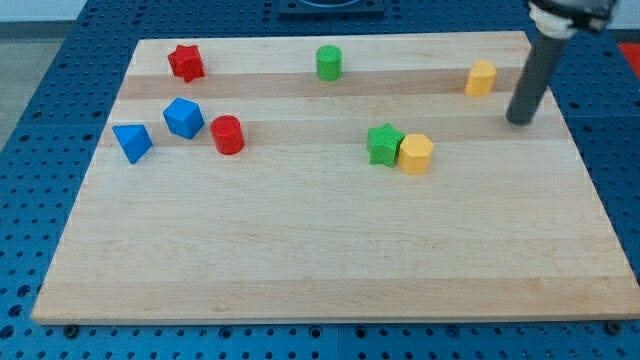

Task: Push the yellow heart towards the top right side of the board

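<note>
The yellow heart (480, 77) lies near the top right corner of the wooden board (320, 260). My tip (519, 121) rests on the board to the right of the heart and a little below it, a short gap apart. The dark rod slants up from the tip to the view's top right. A second yellow block, a hexagon (415, 154), sits near the board's middle, touching a green star (383, 144) on its left.
A green cylinder (329, 62) stands at the top centre and a red star (186, 62) at the top left. A blue cube (183, 117), a red cylinder (227, 134) and a blue triangle (132, 142) cluster at the left.
</note>
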Tool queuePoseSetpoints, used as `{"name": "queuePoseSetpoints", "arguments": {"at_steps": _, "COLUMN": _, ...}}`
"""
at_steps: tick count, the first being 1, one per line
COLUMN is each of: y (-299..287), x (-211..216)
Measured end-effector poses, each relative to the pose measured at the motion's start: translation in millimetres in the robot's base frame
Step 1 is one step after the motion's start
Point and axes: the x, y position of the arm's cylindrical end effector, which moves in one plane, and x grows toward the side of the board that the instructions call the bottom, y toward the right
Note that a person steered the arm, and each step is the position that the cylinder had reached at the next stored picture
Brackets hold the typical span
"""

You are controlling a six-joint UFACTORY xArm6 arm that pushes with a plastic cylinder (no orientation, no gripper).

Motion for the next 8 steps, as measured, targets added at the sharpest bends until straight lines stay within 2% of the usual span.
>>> {"name": "queuePoseSetpoints", "arguments": {"at_steps": 1, "y": -49.6, "x": 14.6}}
{"name": "queuePoseSetpoints", "arguments": {"at_steps": 2, "y": -66.7, "x": 14.4}}
{"name": "queuePoseSetpoints", "arguments": {"at_steps": 6, "y": -58.2, "x": -60.8}}
{"name": "queuePoseSetpoints", "arguments": {"at_steps": 8, "y": -58.2, "x": -80.4}}
